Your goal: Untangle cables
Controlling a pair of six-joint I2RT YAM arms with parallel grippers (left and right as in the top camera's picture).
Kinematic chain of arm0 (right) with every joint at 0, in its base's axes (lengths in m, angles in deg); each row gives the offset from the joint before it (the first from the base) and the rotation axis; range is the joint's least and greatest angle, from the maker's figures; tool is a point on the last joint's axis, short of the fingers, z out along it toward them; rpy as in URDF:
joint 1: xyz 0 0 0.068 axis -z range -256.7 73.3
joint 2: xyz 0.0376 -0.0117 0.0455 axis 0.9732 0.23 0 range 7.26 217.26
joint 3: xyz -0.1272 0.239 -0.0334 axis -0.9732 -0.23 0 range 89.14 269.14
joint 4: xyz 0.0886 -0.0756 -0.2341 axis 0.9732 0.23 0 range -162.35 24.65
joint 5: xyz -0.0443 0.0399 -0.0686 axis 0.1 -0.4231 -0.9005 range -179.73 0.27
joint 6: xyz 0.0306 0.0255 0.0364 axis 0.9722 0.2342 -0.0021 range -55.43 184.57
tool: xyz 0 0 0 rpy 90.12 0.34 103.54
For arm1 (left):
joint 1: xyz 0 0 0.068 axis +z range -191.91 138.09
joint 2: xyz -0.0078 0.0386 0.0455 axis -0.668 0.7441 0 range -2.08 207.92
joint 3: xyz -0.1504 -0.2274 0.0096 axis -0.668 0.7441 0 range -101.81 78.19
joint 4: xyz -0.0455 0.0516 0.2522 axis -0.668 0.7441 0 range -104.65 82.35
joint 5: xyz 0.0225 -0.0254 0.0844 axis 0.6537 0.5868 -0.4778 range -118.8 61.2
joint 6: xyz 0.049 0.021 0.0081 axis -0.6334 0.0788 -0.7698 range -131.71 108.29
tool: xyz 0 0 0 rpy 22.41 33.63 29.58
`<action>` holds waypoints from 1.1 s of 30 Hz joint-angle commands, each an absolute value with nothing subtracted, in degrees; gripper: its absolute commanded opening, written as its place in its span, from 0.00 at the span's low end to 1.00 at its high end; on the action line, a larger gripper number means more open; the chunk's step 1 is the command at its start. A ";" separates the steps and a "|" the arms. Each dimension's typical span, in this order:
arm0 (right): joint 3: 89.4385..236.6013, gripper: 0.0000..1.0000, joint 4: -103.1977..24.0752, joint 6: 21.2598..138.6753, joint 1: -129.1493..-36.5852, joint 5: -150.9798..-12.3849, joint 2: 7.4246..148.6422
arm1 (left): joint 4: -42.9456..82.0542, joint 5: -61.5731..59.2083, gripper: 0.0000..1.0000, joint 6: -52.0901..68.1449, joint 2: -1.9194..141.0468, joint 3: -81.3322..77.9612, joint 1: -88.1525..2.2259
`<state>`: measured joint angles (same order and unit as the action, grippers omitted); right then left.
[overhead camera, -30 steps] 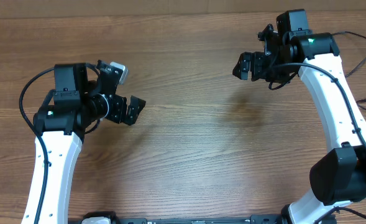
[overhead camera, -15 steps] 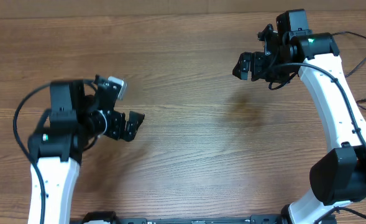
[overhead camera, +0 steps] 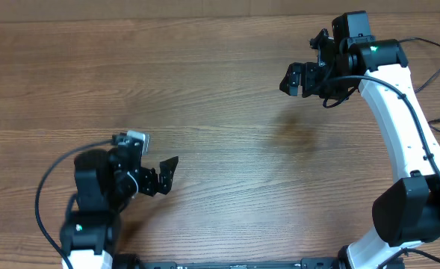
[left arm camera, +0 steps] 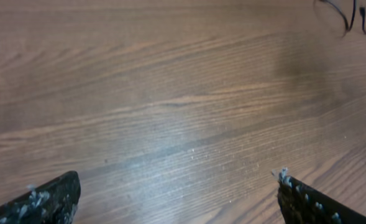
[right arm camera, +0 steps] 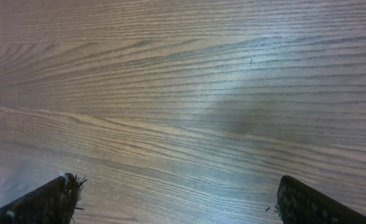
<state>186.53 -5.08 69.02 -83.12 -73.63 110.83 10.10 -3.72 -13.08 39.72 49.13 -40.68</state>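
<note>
No cable bundle lies between either pair of fingers. The left end effector [overhead camera: 162,173] is spread wide over bare table [overhead camera: 227,112], and the right end effector [overhead camera: 293,79] is also wide open and holds nothing. The only thin black cables [left arm camera: 339,14] show as a loop in the far top-right corner of the left wrist view. That is probably the thin line at the table's right edge in the overhead view, though I cannot tell for sure. It lies well apart from the left end effector, across the table. The right arm looks nearer, yet its fingers point away from it.
</note>
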 commanded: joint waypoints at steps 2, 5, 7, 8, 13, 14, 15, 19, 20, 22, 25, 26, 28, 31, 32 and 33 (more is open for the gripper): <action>186.61 1.00 -5.26 68.80 -83.07 -73.85 110.52 | 2.80 -3.65 0.99 -5.91 34.08 57.18 -40.72; 186.61 1.00 -5.26 68.80 -83.07 -73.85 110.52 | -6.64 -3.67 1.00 -3.11 30.32 62.42 -40.72; 186.61 1.00 -5.26 68.80 -83.07 -73.85 110.52 | -12.94 -3.65 1.00 -2.15 27.87 65.46 -40.83; 186.61 1.00 -5.26 68.80 -83.07 -73.85 110.52 | -15.95 -3.67 0.99 -1.75 26.54 66.88 -40.83; 186.61 1.00 -5.26 68.80 -83.07 -73.85 110.52 | -28.96 -4.68 0.99 -1.84 19.78 73.04 -40.83; 186.61 1.00 -5.26 68.80 -83.07 -73.85 110.52 | -30.51 -5.49 0.99 -1.82 18.58 73.90 -40.83; 186.61 1.00 -5.26 68.80 -83.07 -73.85 110.52 | -32.04 -6.43 1.00 -1.82 17.29 74.75 -40.83; 186.61 1.00 -5.28 68.80 -83.07 -73.85 110.52 | -34.36 -10.01 0.99 -1.82 13.66 77.24 -40.88; 186.61 1.00 -5.26 68.80 -83.07 -73.85 110.52 | -34.36 -10.93 1.00 -1.80 12.86 77.76 -40.85; 186.61 1.00 -5.26 68.80 -83.07 -73.85 110.52 | -32.98 -12.18 0.99 -1.82 11.33 77.92 -40.88; 186.61 1.00 -5.26 68.80 -83.07 -73.85 110.52 | -30.73 -15.30 0.99 -1.84 8.92 77.92 -40.88; 186.61 1.00 -5.26 68.80 -83.07 -73.85 110.52 | -29.72 -16.35 0.99 -1.84 8.20 77.92 -40.88; 186.61 1.00 -5.26 68.80 -83.07 -73.85 110.52 | -26.86 -18.60 1.00 -1.86 6.58 77.92 -40.88; 186.61 1.00 -5.26 68.80 -83.07 -73.85 110.52 | -21.00 -21.97 0.99 -2.21 3.74 77.94 -40.88; 186.61 1.00 -5.26 68.80 -83.07 -73.85 110.52 | -18.99 -22.67 1.00 -2.98 2.60 77.92 -40.88; 186.61 1.00 -5.26 68.80 -83.07 -73.85 110.52 | -17.53 -23.21 1.00 -3.63 1.56 77.92 -40.88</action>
<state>186.53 -5.10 69.06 -83.12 -73.63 110.83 -18.99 -18.56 -2.69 4.11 77.68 -40.70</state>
